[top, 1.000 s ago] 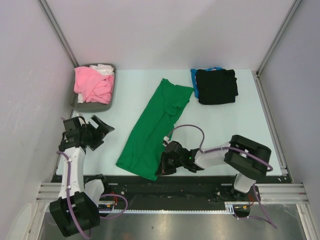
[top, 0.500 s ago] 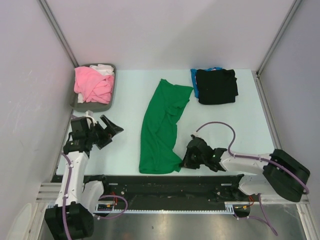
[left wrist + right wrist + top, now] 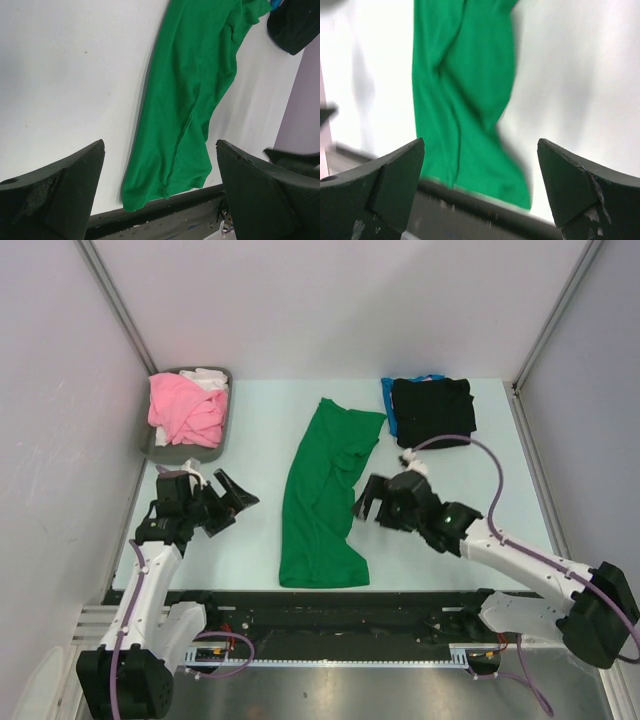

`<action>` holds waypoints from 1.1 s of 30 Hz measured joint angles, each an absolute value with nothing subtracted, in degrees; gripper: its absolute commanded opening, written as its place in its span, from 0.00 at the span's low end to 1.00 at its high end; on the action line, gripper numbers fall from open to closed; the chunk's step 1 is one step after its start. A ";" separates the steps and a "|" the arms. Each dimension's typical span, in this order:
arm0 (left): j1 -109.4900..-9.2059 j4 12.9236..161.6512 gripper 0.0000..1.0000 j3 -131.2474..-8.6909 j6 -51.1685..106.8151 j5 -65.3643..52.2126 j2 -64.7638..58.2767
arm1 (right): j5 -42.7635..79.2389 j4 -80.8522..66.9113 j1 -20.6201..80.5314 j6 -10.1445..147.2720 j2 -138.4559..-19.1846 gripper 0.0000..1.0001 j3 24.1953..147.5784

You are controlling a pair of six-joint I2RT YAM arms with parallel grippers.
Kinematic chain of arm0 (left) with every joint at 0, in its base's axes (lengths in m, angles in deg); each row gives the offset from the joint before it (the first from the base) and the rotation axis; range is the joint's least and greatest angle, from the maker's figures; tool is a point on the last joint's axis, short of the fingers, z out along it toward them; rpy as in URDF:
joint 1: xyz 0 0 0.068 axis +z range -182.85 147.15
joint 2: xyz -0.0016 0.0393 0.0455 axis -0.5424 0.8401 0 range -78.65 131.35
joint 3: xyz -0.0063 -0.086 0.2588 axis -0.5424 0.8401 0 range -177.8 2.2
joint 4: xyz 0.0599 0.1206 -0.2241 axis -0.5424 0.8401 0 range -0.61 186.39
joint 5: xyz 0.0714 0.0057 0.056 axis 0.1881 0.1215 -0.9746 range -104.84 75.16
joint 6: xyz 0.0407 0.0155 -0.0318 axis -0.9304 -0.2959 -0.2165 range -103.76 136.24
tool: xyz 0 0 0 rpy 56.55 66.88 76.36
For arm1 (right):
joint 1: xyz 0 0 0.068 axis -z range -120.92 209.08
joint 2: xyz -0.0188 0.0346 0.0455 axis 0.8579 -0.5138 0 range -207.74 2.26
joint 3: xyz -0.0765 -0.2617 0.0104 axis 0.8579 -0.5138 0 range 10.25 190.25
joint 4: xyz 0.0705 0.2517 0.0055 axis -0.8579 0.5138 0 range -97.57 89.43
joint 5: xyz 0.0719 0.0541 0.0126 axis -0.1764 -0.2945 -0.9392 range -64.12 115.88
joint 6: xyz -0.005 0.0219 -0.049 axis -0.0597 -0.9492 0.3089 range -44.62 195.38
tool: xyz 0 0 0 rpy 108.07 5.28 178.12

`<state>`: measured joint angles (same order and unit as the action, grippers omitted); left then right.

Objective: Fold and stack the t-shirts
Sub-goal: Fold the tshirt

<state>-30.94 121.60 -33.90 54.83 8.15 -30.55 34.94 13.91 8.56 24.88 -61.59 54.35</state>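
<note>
I see one container, the tray (image 3: pixel 148 443) at the far left of the table (image 3: pixel 250 430). It holds a crumpled pink tee (image 3: pixel 185 410) that fills its near and middle part. A white tee (image 3: pixel 208 378) is bunched against its far rim.

My left gripper (image 3: pixel 232 495) is at the near left, above bare table. Its jaws are spread wide with nothing between them, and it sits well apart from any cloth.

My right gripper (image 3: pixel 370 510) is right of centre, just beside the right edge of the green tee (image 3: pixel 320 500). Its jaws are also spread wide and hold nothing. I cannot tell from the overhead view whether a fingertip brushes the cloth. The right wrist view is blurred but shows the tee lying free below the jaws.

The green tee lies as a long, narrow, wrinkled strip. Its near end is at the table's near edge, and it runs to the far side, leaning slightly right.

At the far right, a folded black tee (image 3: pixel 432 412) rests on a blue tee (image 3: pixel 386 400). Only the blue one's left and far edges show.
</note>
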 measured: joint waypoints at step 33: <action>-31.64 115.76 0.97 -33.48 55.25 6.29 -20.74 | 28.23 -18.46 40.12 27.41 -115.58 0.88 82.39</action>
